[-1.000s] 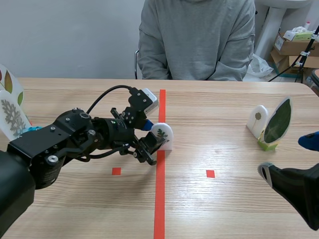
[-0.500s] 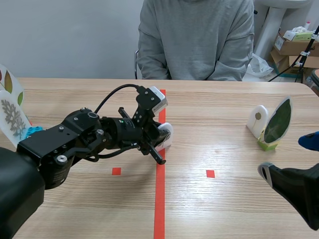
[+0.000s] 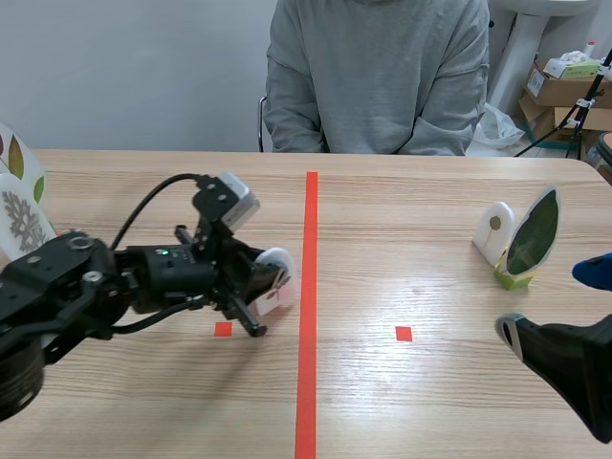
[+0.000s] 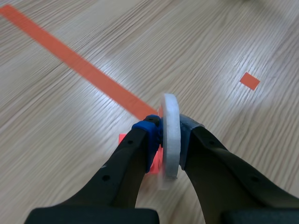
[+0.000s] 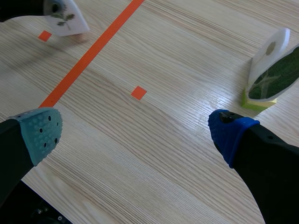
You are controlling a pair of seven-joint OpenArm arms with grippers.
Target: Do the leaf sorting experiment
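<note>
My left gripper point(image 3: 268, 287) is shut on a small white leaf card point(image 3: 277, 279), held left of the red centre line and just above the table. In the left wrist view the white leaf card point(image 4: 169, 135) stands edge-on, pinched between the fingers of my left gripper point(image 4: 167, 135). It also shows far ahead of my right gripper as the leaf card point(image 5: 65, 17) with a dark sprig printed on it. My right gripper point(image 5: 135, 128) is open above bare table at the near right. Two leaf cards point(image 3: 521, 234) stand at the far right: a small white one point(image 5: 267, 51) and a tall green-leaf one point(image 5: 275, 77).
A person in a grey sweater point(image 3: 378, 72) sits across the table. More leaf cards point(image 3: 21, 196) stand at the left edge. Red tape squares point(image 3: 223, 328) point(image 3: 404, 333) flank the centre line point(image 3: 308, 316). Boxes point(image 3: 564, 86) are stacked behind at the right.
My left gripper closed on the small white card at the centre line and carried it leftward, off the line toward the left red square. The right arm stayed still.
</note>
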